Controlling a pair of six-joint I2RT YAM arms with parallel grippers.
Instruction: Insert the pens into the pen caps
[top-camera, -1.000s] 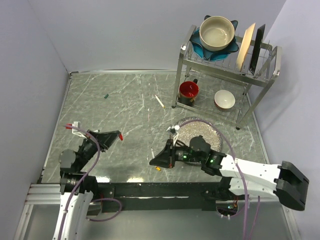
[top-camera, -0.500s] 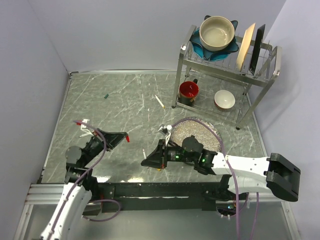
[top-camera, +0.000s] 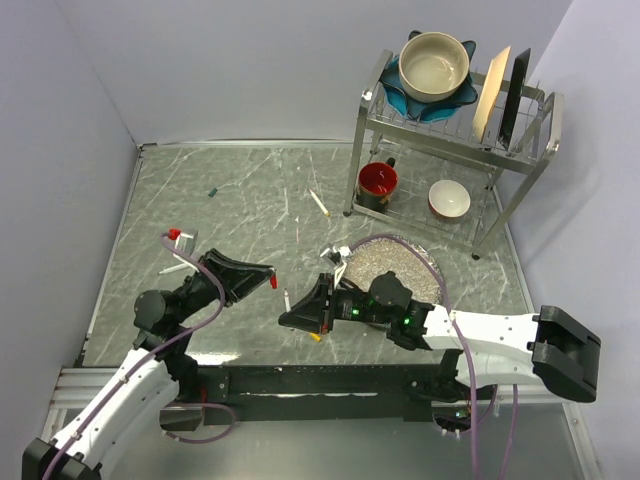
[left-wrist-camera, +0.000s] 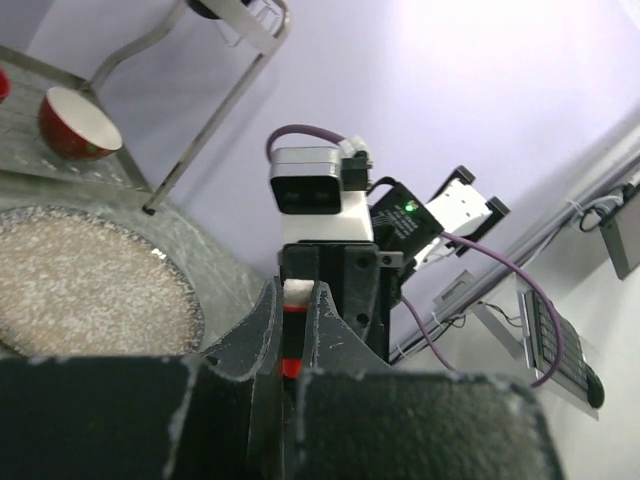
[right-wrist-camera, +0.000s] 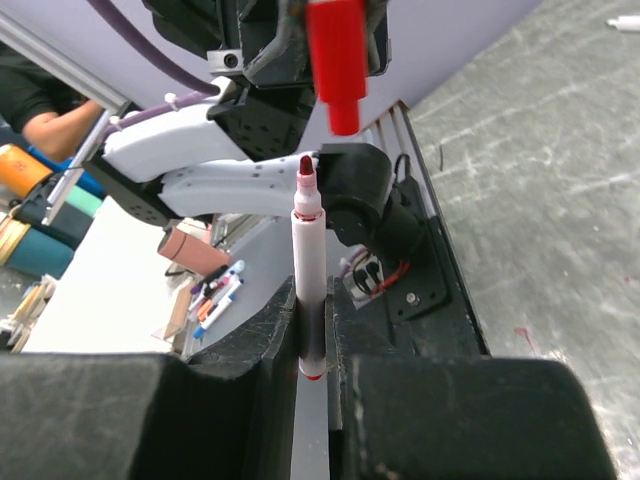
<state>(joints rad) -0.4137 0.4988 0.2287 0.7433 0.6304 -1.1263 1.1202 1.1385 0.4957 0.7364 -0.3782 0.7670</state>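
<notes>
Alignment decides this: left fingers (left-wrist-camera: 258, 335) clamped on the red cap (right-wrist-camera: 337, 55), right fingers (right-wrist-camera: 262, 345) clamped on the pen (right-wrist-camera: 308, 270), whose tip seemingly sits off-centre, so line up before pushing.

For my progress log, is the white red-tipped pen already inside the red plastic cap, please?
Out: the white red-tipped pen shows its bare tip, with a gap below the red plastic cap.
</notes>
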